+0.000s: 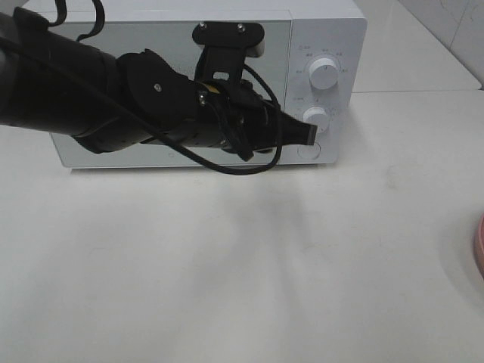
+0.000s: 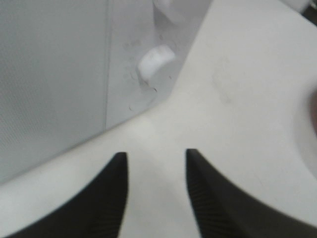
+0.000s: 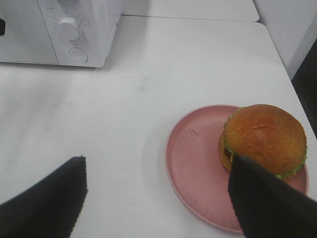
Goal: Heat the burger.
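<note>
The left gripper (image 1: 308,134), jaws slightly parted and holding nothing, hovers by the microwave's (image 1: 136,91) round door-release button (image 1: 308,150), which it should press squarely.

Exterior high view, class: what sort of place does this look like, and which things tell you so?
Probably a kitchen-style test bench: a white microwave with dials on a plain white table, and a burger on a pink plate.
</note>
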Tool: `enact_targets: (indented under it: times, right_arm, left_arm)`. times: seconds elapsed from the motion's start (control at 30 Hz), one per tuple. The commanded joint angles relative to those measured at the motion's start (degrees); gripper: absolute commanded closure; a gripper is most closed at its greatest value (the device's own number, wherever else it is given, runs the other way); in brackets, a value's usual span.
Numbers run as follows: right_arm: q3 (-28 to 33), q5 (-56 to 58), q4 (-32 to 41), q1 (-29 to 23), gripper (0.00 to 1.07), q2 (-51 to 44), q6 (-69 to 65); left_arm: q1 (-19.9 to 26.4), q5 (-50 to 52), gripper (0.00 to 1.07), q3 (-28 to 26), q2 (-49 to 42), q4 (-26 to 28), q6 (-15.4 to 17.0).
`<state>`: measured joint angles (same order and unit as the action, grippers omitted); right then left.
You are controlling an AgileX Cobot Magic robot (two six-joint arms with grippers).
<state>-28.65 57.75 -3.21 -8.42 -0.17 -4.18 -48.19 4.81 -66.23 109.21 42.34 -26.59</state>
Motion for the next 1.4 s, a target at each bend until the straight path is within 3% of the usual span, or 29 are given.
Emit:
enact_targets:
  times: [0.03,0.07,0.1,0.23,0.37,0.53,0.63,0.7,0.73,0.77,0.87,0.9,0.97,1.03,1.1,1.13,1.17,1.23,1.27,1.33,1.4]
  right_arm:
    - [0.1,-0.7,-0.2,0.4,0.31,-1.9,-0.1]
    - [0.1,-0.7,-0.2,0.4,0.31,-1.9,-0.1]
    - [0.1,-0.7,-0.2,0.4,0.31,-1.9,-0.1]
    - [0.1,-0.7,-0.2,0.4,0.31,-1.9,-0.1]
    - [0.1,-0.7,-0.2,0.4,0.31,-1.9,-0.1]
    - [0.1,-0.7,-0.2,0.4,0.31,-1.9,-0.1]
    - [0.1,-0.7,-0.2,0.4,0.31,-1.9,-0.1]
    - [0.1,-0.7,-0.2,0.4,0.31,-1.9,-0.1]
    - [0.1,-0.7,-0.2,0.4,0.31,-1.9,-0.1]
    - [0.1,-0.7,-0.2,0.4,0.31,-1.9,-0.1]
    - [0.1,-0.7,-0.2,0.4,0.31,-1.9,-0.1]
    - [0.1,-0.7,-0.2,0.4,0.31,-1.9,-0.1]
    - [0.1,-0.7,-0.2,0.4,0.31,-1.9,-0.1]
    - [0.1,-0.7,-0.2,0.4,0.31,-1.9,-0.1]
    - [0.1,-0.7,-0.2,0.4,0.31,-1.9,-0.1]
    - [0.1,-0.7,-0.2,0.4,0.31,-1.9,-0.1]
    - [0.1,-0.7,-0.2,0.4,0.31,-1.9,-0.1]
    - [0.1,-0.7,-0.2,0.4,0.31,-1.9,-0.1]
    - [0.1,-0.7,-0.2,0.4,0.31,-1.9,-0.1]
    - [0.1,-0.7,-0.2,0.4,0.31,-1.9,-0.1]
    - [0.1,-0.7,-0.2,0.4,0.31,-1.9,-0.1]
  left_arm:
    - [0.0,-5.2,0.34,0.7,-1.4,0.3,-0.2]
    - [0.0,-8.3,0.12,0.9,-2.1,0.0,-0.1]
    - [0.0,-9.9,0.04,0.9,-2.5,-0.5,-0.1]
    - [0.0,-14.0,0.06,0.9,-3.5,-4.5,-0.2]
    - [0.0,-26.5,0.06,0.8,-6.8,-14.3,0.1]
    - [0.0,-37.6,0.06,0.8,-9.9,-18.3,0.5]
    - [0.0,-43.0,0.06,0.8,-11.7,-20.1,2.0]
    - [0.9,-45.6,0.06,0.8,-13.8,-22.3,7.4]
    - [0.9,-45.6,0.06,0.8,-13.8,-22.3,7.4]
    - [2.4,-47.7,0.06,0.8,-14.9,-23.4,11.3]
    - [4.9,-51.0,0.06,0.8,-16.2,-24.1,13.8]
    - [8.5,-54.5,0.06,0.8,-17.4,-24.3,15.0]
    - [10.4,-56.3,0.06,0.8,-18.0,-24.3,15.3]
    - [17.8,-63.8,0.07,0.8,-20.8,-24.4,15.5]
    - [19.9,-65.7,0.07,0.8,-21.5,-24.6,15.5]
    - [24.4,-68.6,0.07,0.8,-22.9,-24.9,16.1]
    - [24.4,-68.6,0.07,0.8,-22.9,-24.9,16.1]
    - [30.5,-71.7,0.07,0.8,-25.0,-25.8,17.1]
    - [30.5,-71.7,0.07,0.8,-25.0,-25.8,17.1]
    - [36.3,-74.1,0.07,0.8,-27.7,-27.6,18.9]
    - [37.8,-74.9,0.07,0.8,-28.5,-28.4,19.6]
